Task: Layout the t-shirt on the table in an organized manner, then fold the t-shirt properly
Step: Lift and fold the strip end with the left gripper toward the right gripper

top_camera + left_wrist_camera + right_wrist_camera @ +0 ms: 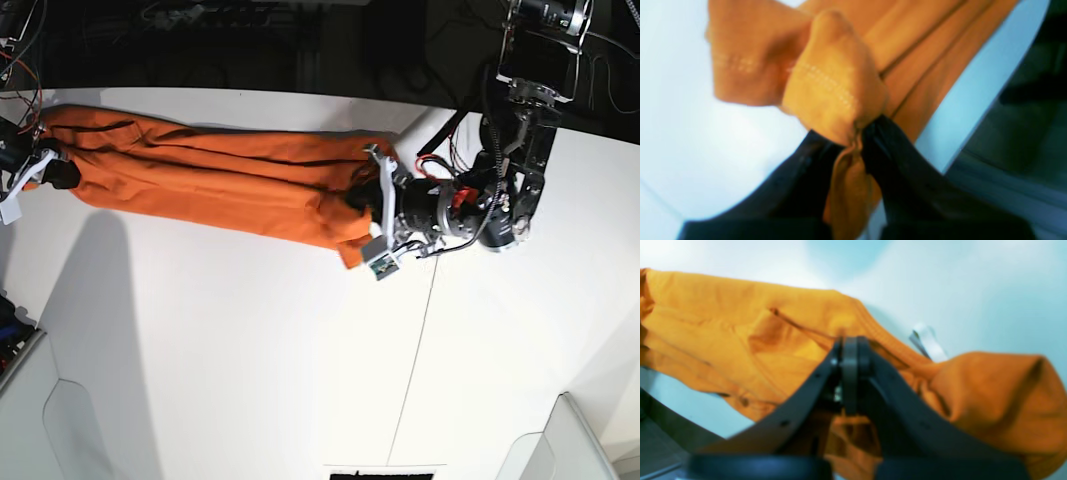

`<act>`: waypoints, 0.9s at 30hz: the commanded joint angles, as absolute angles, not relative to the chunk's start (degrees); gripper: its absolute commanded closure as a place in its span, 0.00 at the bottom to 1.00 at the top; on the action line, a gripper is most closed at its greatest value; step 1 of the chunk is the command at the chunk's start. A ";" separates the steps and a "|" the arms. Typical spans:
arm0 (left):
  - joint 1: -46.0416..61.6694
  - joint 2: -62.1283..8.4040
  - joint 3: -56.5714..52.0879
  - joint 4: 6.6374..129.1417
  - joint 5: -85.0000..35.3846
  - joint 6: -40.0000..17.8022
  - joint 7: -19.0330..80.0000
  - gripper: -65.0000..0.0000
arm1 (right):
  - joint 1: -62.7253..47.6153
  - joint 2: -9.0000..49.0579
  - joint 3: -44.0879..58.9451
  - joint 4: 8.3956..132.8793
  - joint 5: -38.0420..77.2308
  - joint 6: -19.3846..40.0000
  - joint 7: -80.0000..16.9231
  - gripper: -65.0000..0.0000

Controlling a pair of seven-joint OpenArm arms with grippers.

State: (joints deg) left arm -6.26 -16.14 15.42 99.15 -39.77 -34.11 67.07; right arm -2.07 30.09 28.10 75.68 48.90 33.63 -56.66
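The orange t-shirt [200, 175] lies bunched in a long band along the far side of the white table [250, 350], stretched between both grippers. My left gripper [362, 200] is shut on the shirt's right end. Up close its black fingers [858, 136] pinch a wad of the stitched hem of the t-shirt [833, 83], close to the table [690, 133] edge. My right gripper [50, 172] holds the left end at the table's far left. In the right wrist view that gripper [850, 346] is shut with t-shirt [740, 340] fabric gathered around it, a white neck label [928, 343] beside it.
A thin dark seam [415, 350] crosses the table from the left arm toward the near edge. Beyond the far table edge [250, 92] lies a dark space with cables. White curved panels stand at the near left corner [60, 420] and near right corner [570, 440].
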 commanded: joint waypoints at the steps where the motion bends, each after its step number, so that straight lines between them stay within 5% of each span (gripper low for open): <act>1: -7.90 -15.20 16.29 100.22 -39.68 -33.41 65.12 1.00 | -1.45 31.22 28.51 76.38 49.47 33.85 -55.96 1.00; 16: -9.69 6.68 26.94 88.33 -17.87 -30.85 57.21 1.00 | -1.43 31.24 28.51 76.38 48.42 33.85 -55.29 1.00; 17: -9.67 6.85 26.94 87.50 -17.85 -30.83 56.93 0.97 | -1.43 31.24 28.51 76.38 48.42 33.85 -55.09 1.00; 22: -9.41 6.85 28.18 86.72 -20.60 -30.81 56.69 0.40 | -1.41 31.24 28.51 76.38 48.45 33.85 -54.98 1.00; 26: -10.26 8.01 28.23 86.72 -26.17 -30.79 55.94 0.39 | -1.41 31.24 28.51 76.38 48.56 33.78 -54.39 1.00; 27: -10.52 8.62 28.23 86.72 -27.81 -30.79 55.94 0.39 | -1.32 31.27 28.53 76.38 48.90 33.69 -54.39 0.93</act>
State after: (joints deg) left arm -9.17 7.51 28.12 85.80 -26.41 -30.57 57.36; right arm -2.07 29.85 28.10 75.68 47.79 33.63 -55.55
